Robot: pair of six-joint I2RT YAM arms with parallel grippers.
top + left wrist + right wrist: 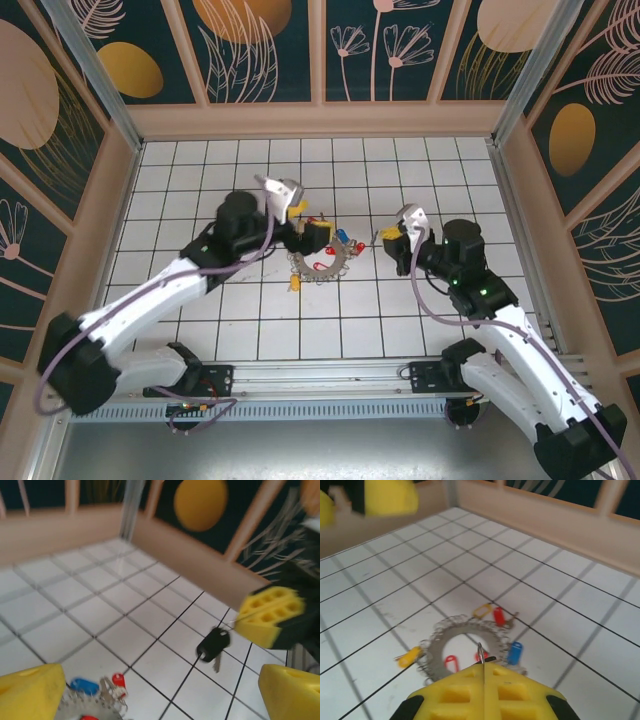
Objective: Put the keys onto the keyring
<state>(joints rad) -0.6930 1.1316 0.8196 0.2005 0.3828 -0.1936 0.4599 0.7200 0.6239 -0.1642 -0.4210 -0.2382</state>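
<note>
- Left gripper (308, 223) hovers over the far-left edge of the keyring (300, 262), and its yellow fingers (30, 690) are spread wide with nothing between them.
- From the left wrist, that keyring (85, 710) peeks in at the bottom, just beside the left finger, with a blue tag (82, 685) and a small red tag (118, 680) at its edge.
- Right gripper (385, 238) sits to the right of the ring, apart from it, fingers pressed tight together!
- It's pinching a thin wire loop (481, 655) that pokes out from between the closed yellow pads.
- The black key (215, 644) dangles off that loop below the right gripper's finger (270, 612); whether its blade touches the tile, I can't tell.
- Over to the right wrist: the keyring (436, 655) lies flat on the white tiled floor (380, 580), near the middle of the pen.
- Coloured keys ring it: a blue one (515, 652) on the right, a red (498, 616) and a yellow (482, 611) side by side on the far rim, another yellow (410, 656) off the left edge.
- Two red pieces (451, 662) show at the near edge of the central hole.
</note>
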